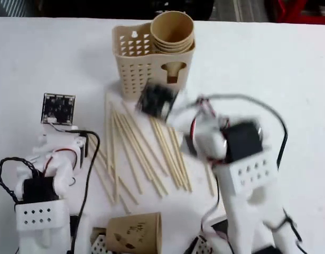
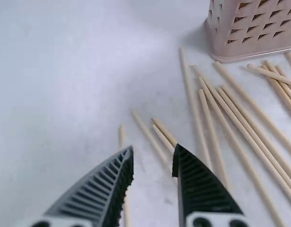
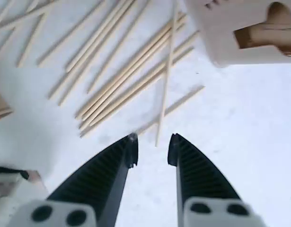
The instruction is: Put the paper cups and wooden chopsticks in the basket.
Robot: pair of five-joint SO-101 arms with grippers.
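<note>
Arms sit side by side at the near edge of the white worktop (image 1: 289, 79). Left arm (image 1: 46, 174) is folded low at near left. The left claw (image 2: 152, 156) is aimed down at the worktop by the left fringe of the scattered wooden chopsticks (image 1: 136, 148). Its jaws are released with a small gap and nothing between them, and a few stick ends lie just beyond the tips. Right arm (image 1: 241, 159) stretches from near right toward the far middle. The right claw (image 3: 152, 144) is over bare worktop just right of the stick pile and near the basket (image 1: 133, 61). Its jaws are apart and empty, with one chopstick end just beyond the gap; contact can't be told. Basket stands upright at far centre with a nested stack of paper cups (image 1: 173, 32) upright in its right half, poking above the rim; cup count unclear. A lying cup (image 1: 133, 233) rests on its side at the near edge between the two arm bases, partly cut off by the frame. In the high view both claws are clear of their wrist camera boards (image 1: 58, 108), but finger state reads from the wrist views. Right arm's outline there is hard to make out. Chopsticks overlap, so their number is unclear, and some run under the right arm. Open worktop is wide at far left, at far right and right of the basket. It is tight at the basket's foot, where stick ends come right up to its near wall.
</note>
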